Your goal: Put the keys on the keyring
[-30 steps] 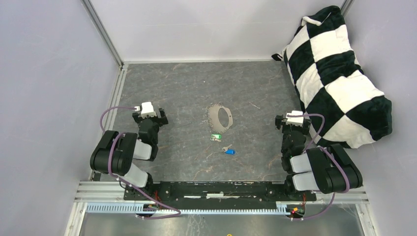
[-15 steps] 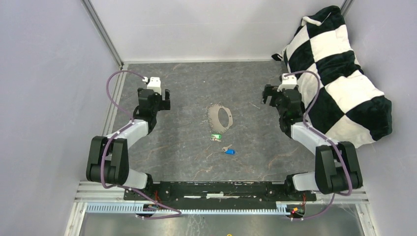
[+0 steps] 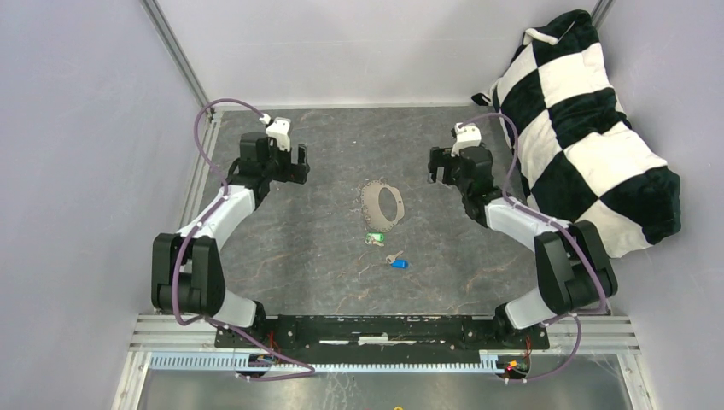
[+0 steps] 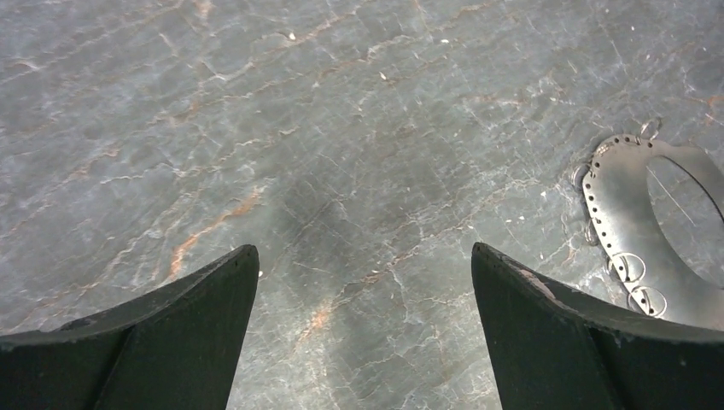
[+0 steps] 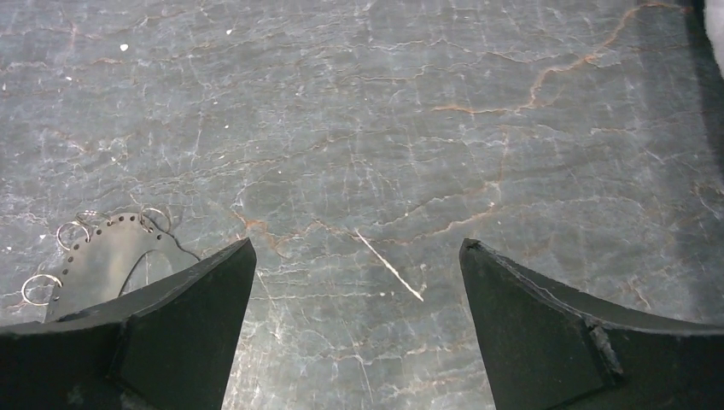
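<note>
- Left gripper [image 3: 289, 164] hung over the far-left part of the table [image 3: 316, 273], with its fingers [image 4: 171, 342] spread wide and nothing between them.
- Left wrist view: only bare marbled grey tabletop showed in the gap between the two dark fingertips.
- Right gripper [image 3: 442, 167] hung over the far-right part of the table. Its fingers [image 5: 555, 342] were also spread wide, gripping nothing.
- Keyring [image 3: 369, 205] lay flat on the table between the two grippers, touching neither.
- Left wrist view: the keyring [image 4: 615, 213] sat just outside the right-hand finger, with its near edge hidden behind that fingertip.
- It read as a flat grey metal band with a row of small holes and a few little wire rings along its rim.
- Right wrist view: the keyring [image 5: 102, 256] sat just outside the left-hand finger and was partly covered by it.
- Green-headed key [image 3: 374, 237] lay loose on the table just beside the near edge of the keyring, well back from both sets of fingers, toward the arm bases.
- Blue-headed key [image 3: 398, 262] lay near the green one, further back toward the bases and well apart from both sets of fingers.
- Neither key was on the keyring.
- A thin pale sliver [image 5: 388, 265] lay on the table in the gap between the right fingers, near the middle.
- Checkered pillow [image 3: 589, 128] sat outside the right gripper, against the far-right wall.
</note>
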Available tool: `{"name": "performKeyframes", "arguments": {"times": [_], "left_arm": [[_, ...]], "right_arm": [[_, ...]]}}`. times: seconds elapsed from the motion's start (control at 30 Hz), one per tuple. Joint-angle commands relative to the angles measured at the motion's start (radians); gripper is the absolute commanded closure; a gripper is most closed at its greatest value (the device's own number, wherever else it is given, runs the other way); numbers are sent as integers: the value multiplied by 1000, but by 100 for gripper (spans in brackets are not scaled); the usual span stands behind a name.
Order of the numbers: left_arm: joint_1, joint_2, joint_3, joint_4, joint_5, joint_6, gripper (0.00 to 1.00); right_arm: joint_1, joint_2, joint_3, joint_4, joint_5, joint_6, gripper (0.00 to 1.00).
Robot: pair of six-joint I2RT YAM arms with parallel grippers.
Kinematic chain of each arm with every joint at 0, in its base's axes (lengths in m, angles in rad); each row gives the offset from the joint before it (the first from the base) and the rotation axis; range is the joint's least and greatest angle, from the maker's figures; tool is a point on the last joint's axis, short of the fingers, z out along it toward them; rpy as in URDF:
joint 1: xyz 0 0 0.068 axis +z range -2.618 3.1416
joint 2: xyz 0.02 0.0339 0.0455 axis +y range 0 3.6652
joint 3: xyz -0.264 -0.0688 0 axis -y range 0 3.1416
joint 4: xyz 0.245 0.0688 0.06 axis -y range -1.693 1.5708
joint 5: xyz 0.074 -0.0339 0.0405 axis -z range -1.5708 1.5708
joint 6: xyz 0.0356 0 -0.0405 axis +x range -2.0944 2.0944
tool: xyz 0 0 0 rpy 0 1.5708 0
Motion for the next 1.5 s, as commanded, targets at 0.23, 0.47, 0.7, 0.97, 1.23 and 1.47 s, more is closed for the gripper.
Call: {"name": "performKeyframes", "arguments": {"times": [0.23, 0.47, 0.7, 0.97, 1.23, 1.47], "left_arm": [[5, 90, 105, -133, 158, 28, 0], [5, 142, 167, -218, 201, 42, 0], [5, 126, 168, -245, 236, 48, 0], [5, 95, 160, -266, 243, 86, 4], [4, 89, 160, -295, 239, 117, 9], [3, 83, 168, -319, 259, 129, 11]], "right_arm": [[129, 292, 242, -11, -66, -150, 4], [133, 450, 382, -57, -354, -208, 12], [133, 580, 509, -131, -430, -225, 16], [133, 619, 520, -138, -488, -223, 32], [133, 610, 512, -150, -527, -228, 54], [133, 593, 506, -149, -547, -229, 89]]}}
